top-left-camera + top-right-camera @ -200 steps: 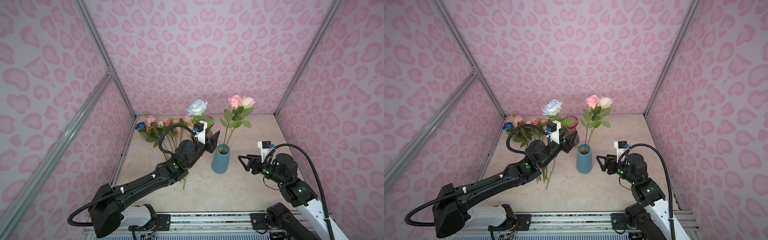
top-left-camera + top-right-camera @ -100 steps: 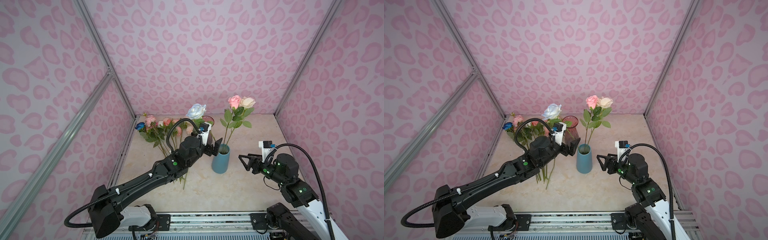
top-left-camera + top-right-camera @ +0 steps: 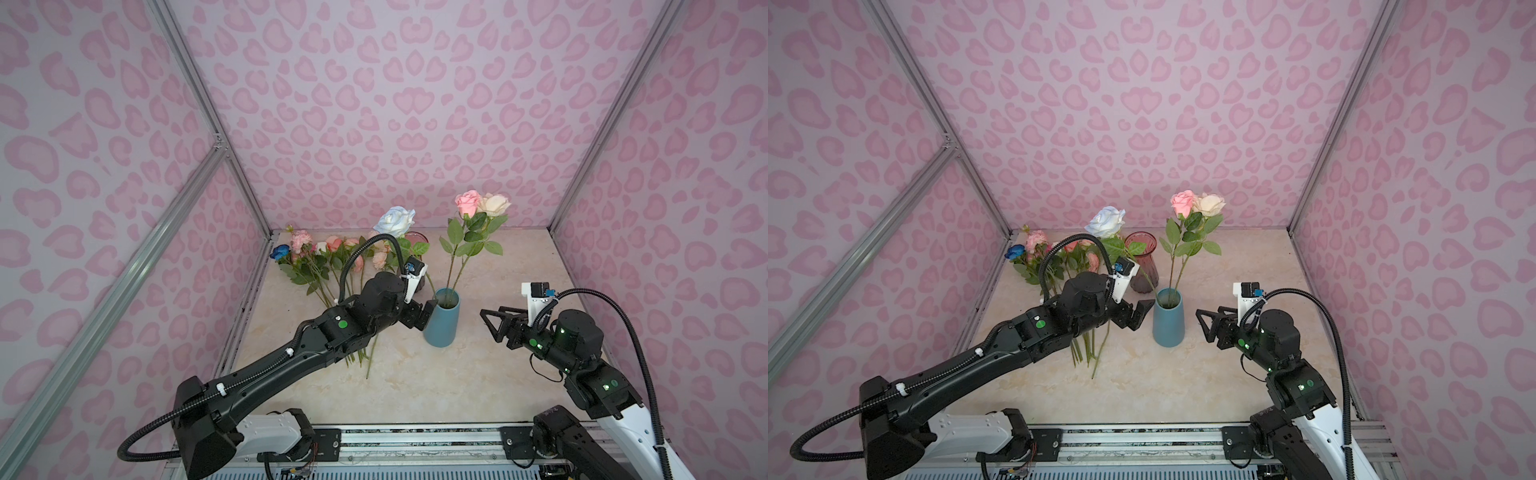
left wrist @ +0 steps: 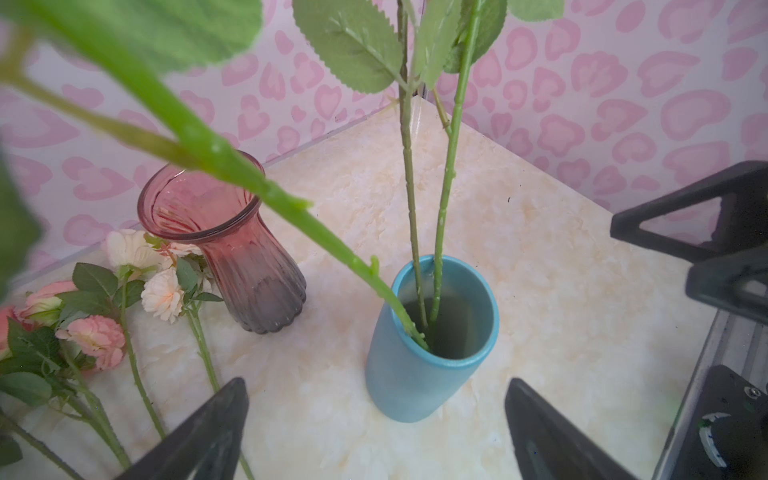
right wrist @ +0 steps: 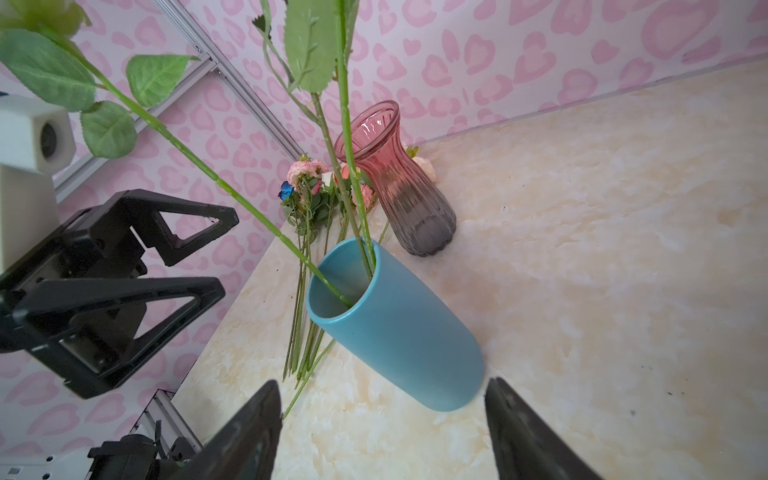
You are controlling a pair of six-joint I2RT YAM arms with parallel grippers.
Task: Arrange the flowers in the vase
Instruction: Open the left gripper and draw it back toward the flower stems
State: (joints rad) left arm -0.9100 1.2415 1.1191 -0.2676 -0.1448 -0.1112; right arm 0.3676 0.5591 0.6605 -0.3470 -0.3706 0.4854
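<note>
With left tool (image 3: 1139, 316) and right tool (image 3: 1201, 324) both spread empty, the pale-blue rose (image 3: 395, 220) leaning in the blue vase (image 3: 441, 328) could be knocked out, or the vase toppled, if brushed by the left tool.

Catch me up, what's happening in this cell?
Two arms are filling the blue vase. Three roses stand in it: pink, cream and a leaning pale blue one. Left jaws, open and empty, sit beside the vase; right jaws hang open opposite. The other flowers lie by the empty red vase.
</note>
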